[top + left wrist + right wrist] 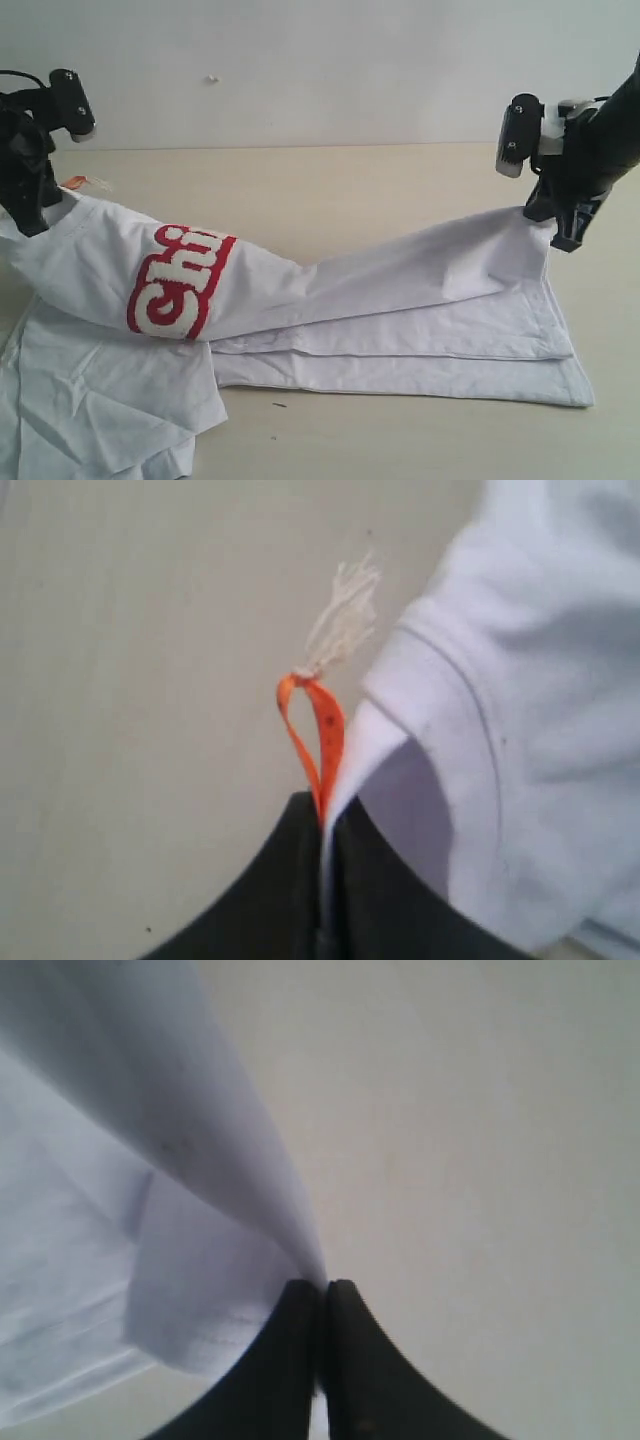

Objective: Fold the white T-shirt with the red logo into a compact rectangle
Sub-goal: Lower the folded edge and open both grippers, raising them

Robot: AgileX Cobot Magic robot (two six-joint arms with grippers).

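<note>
left gripper (324, 815): black fingers pressed together with no gap, pinching a thin edge of the shirt at its collar end
right gripper (322, 1288): black fingers likewise pressed together, nipping a fold of white cloth at the shirt's other end; the cloth fans out from the tips
shirt (400, 285): white, held up at both ends and slung between the two grippers across the table, higher at the ends and sagging toward the middle; the held part is one long fold, and under it more layers lie flat on the table, their straight hems stacked toward the near side
loose cloth (100, 400): wrinkled part of the shirt spread on the table at the near left, below the left gripper's end
logo (180, 280): red patch with puffy white letters, on the raised fold nearer the left gripper, tilted and wrapped round the fold so that only "Chi" can be read
tag (315, 730): narrow orange loop just beside the pinched edge, running down to the left gripper's tips; whether it is caught in the pinch cannot be told
threads (345, 615): small pale tuft at the end of the tag away from the fingers, hanging free of the shirt
table (350, 185): pale beige, bare behind the shirt
</note>
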